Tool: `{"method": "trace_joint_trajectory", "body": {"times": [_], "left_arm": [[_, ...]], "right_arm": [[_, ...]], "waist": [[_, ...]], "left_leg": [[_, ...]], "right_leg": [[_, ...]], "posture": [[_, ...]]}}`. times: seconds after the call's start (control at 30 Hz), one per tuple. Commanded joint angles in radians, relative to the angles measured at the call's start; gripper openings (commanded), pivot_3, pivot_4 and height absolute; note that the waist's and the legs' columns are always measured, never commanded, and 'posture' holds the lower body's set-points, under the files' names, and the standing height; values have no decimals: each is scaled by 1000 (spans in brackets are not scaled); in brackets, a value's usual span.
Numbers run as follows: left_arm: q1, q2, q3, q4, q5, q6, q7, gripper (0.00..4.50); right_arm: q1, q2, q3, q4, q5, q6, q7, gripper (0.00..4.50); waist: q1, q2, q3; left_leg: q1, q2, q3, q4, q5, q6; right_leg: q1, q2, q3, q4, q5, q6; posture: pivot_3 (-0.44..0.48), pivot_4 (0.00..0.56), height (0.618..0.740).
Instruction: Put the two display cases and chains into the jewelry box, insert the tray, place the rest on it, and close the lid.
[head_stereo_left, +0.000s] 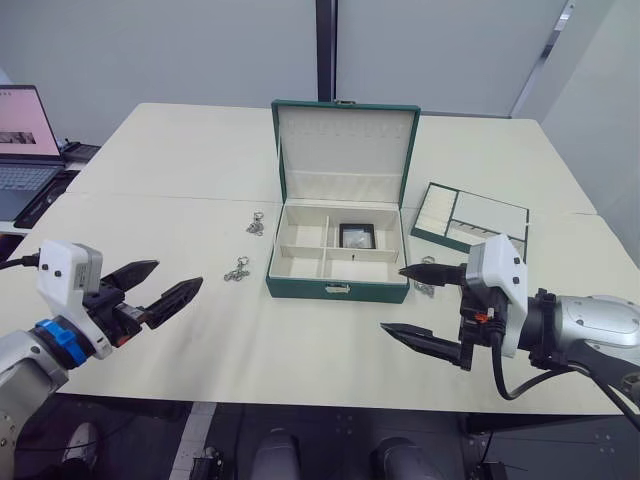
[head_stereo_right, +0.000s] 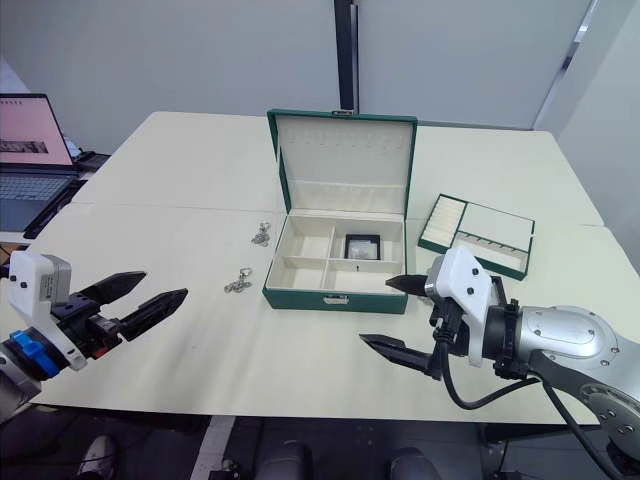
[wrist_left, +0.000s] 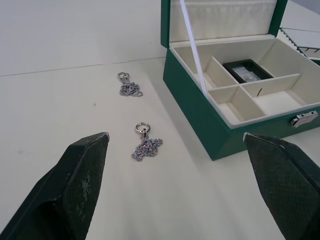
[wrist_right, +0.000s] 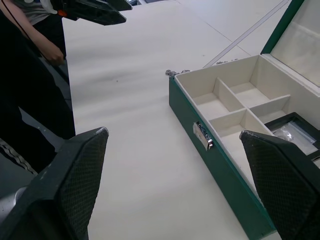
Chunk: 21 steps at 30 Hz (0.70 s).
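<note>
Both hands spread, left hand (head_stereo_left: 150, 287), right hand (head_stereo_left: 422, 307), jewelry box (head_stereo_left: 338, 288) open

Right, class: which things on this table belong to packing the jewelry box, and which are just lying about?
Belongs to the job:
- jewelry box with its lid open
- one display case, already inside the box
- chains on the table
- tray, beside the box

Just lying about:
- laptop, at the table's far left edge
</note>
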Motion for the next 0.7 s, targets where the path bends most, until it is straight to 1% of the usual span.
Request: {"method": "trace_joint_trajectory", "body": {"times": [0.03, 0.17, 0.27, 0.33, 0.4, 0.43, 0.57, 0.7], "left_arm": [[22, -9, 32, -30, -9, -38, 11, 4475], [43, -22, 31, -31, -47, -36, 20, 4475], [58, -32, 29, -42, -47, -45, 46, 4475], [69, -46, -3, -54, 6, -68, 84, 4475], [83, -62, -65, -62, 86, -109, 119, 4475], [81, -78, -95, -64, 104, -124, 135, 4475], [19, -147, -228, -23, 199, -162, 231, 4475], [-32, -178, -313, 57, 286, -209, 261, 4475]], "right_arm": [[17, -12, -8, -24, -17, -43, 25, 4500], [45, -11, -1, -20, -53, -67, 46, 4500], [63, -10, 7, -16, -83, -84, 60, 4500], [64, -7, 12, -13, -96, -92, 62, 4500], [56, -2, 18, -10, -107, -95, 61, 4500], [50, 0, 21, -7, -112, -95, 60, 4500], [-2, -3, 36, 13, -124, -83, 50, 4500], [-53, -8, 37, 21, -110, -54, 32, 4500]], "waist": [[0, 0, 0], [0, 0, 0], [0, 0, 0], [0, 0, 0], [0, 0, 0], [0, 0, 0], [0, -1, 0], [1, -1, 0]], "left_leg": [[0, 0, 0, 0, 0, 0], [0, 0, 0, 0, 0, 0], [0, 0, 0, 0, 0, 0], [0, 0, 0, 0, 0, 0], [0, 0, 0, 0, 0, 0], [0, 0, 0, 0, 0, 0], [0, -1, 0, 0, 0, 0], [0, -1, 0, 0, 0, 0]], "right_leg": [[0, 0, 0, 0, 0, 0], [0, 0, 0, 0, 0, 0], [0, 0, 0, 0, 0, 0], [0, 0, 0, 0, 0, 0], [0, 0, 1, 0, 0, 0], [0, 0, 1, 0, 0, 0], [0, 0, 1, 0, 0, 0], [0, 0, 1, 0, 0, 0]], "posture": [[0, 150, 740], [0, 150, 740], [0, 150, 740], [0, 150, 740], [0, 150, 740], [0, 150, 740], [0, 150, 740], [0, 150, 740]]}}
